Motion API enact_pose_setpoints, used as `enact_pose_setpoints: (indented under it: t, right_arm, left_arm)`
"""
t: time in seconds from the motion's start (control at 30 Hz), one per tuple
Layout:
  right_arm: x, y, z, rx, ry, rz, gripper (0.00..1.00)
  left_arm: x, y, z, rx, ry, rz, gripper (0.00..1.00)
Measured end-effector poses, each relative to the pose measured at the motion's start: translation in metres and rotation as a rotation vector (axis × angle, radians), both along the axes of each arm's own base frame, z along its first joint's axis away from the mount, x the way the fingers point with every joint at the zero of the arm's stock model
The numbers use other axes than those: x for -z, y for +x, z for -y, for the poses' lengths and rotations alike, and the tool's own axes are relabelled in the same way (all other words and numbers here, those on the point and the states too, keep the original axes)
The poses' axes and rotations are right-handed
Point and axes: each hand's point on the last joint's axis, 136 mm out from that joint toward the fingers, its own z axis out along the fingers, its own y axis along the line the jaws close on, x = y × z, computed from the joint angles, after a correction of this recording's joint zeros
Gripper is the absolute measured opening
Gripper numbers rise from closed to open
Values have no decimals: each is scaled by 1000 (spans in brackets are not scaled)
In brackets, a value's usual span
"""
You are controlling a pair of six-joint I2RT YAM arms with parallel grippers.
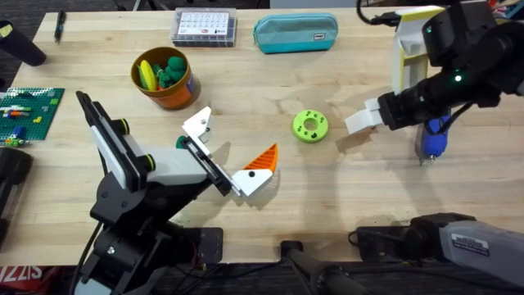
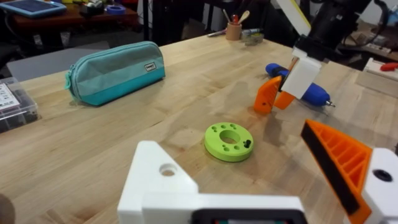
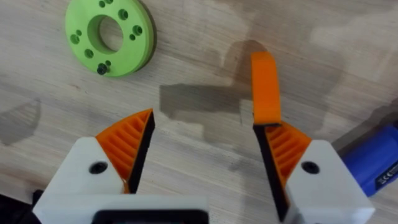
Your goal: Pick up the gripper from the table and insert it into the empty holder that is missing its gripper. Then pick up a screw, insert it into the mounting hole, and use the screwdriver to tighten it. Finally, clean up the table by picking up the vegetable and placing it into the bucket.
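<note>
The small orange gripper [image 3: 265, 87] lies on the table, touching the tip of one finger of my right gripper [image 3: 202, 143], not between the fingers. That right gripper [image 1: 360, 123] is open, low over the wood. My left gripper [image 1: 233, 147] is open too: one jaw is the bare white holder [image 2: 163, 177] with a dark hole, the other bears an orange triangle [image 2: 339, 162]. The blue screwdriver [image 1: 431, 139] lies right of my right gripper. The orange-brown bucket [image 1: 173, 97] holds yellow and green toy vegetables. A dark screw [image 2: 247, 144] sits in the green disc [image 1: 309, 125].
A teal pencil case [image 1: 295, 33] and a clear parts box [image 1: 203, 26] lie at the table's far side. A green brick plate [image 1: 26, 111] sits at the left edge. A small green bit [image 1: 179, 142] peeks out beside the left wrist.
</note>
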Motion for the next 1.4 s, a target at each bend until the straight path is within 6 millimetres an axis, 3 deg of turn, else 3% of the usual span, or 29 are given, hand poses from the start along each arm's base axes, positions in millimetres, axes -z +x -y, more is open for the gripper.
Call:
enact_pose_setpoints:
  t: [0.13,0.17,0.4,0.7,1.0,1.4]
  right_arm:
    - [3,-3,0,-4,-3,-22,954]
    - [5,-14,1,-4,-8,-74,954]
    - [-6,-20,2,-2,-12,-85,954]
    - [-10,-25,21,56,-109,-87,954]
    - [-28,0,31,85,-165,44,954]
    - [1,21,31,83,-180,-4,954]
  left_arm:
    - [0,0,0,1,2,-5,994]
    - [1,0,0,1,3,-6,994]
    - [1,0,0,1,3,-7,994]
    - [1,0,0,1,3,-7,994]
    - [1,0,0,2,3,-7,994]
    - [1,0,0,2,3,-7,994]
